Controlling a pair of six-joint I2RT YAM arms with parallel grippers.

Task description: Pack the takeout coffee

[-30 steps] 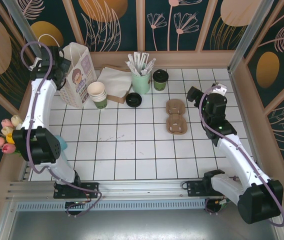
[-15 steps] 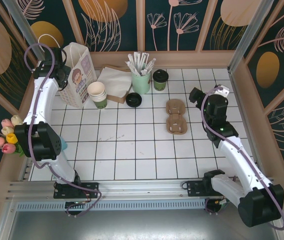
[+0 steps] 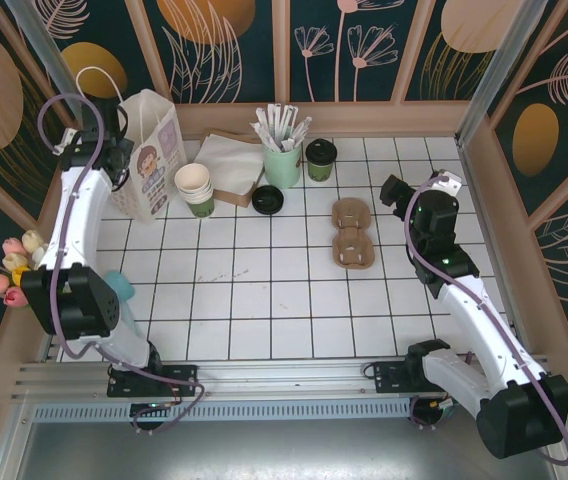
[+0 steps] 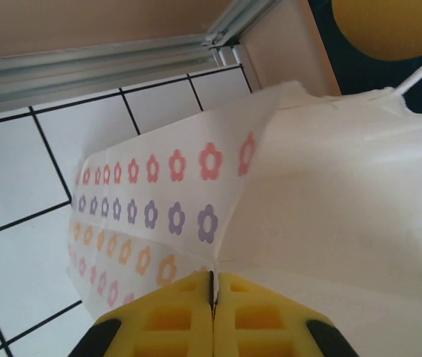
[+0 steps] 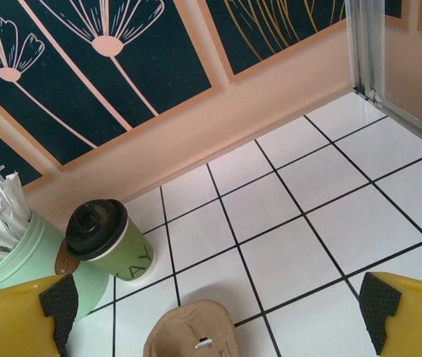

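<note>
On the white-tiled desk (image 3: 264, 300), holds the right end effector (image 3: 391, 192) spread wide at mid right, short of the lidded takeout coffee (image 3: 320, 157) at far centre beside the mint holder (image 3: 282, 166). Pinches the rim of the paper bag (image 3: 152, 150) at far left with the left end effector (image 4: 212, 291); might tear or topple it if tugged hard.

The left arm (image 3: 72, 215) reaches far forward, its wrist turned toward the right. The left gripper (image 4: 212, 296) has its yellow fingers (image 4: 159, 320) pressed flat together, with a fold of the paper bag (image 4: 330, 186) pinched in the seam at their tips. The right arm (image 3: 464, 290) stretches forward with its wrist raised. The right gripper (image 5: 212, 312) tilts ahead and downward, jaws spread wide, one pad at each side.
</note>
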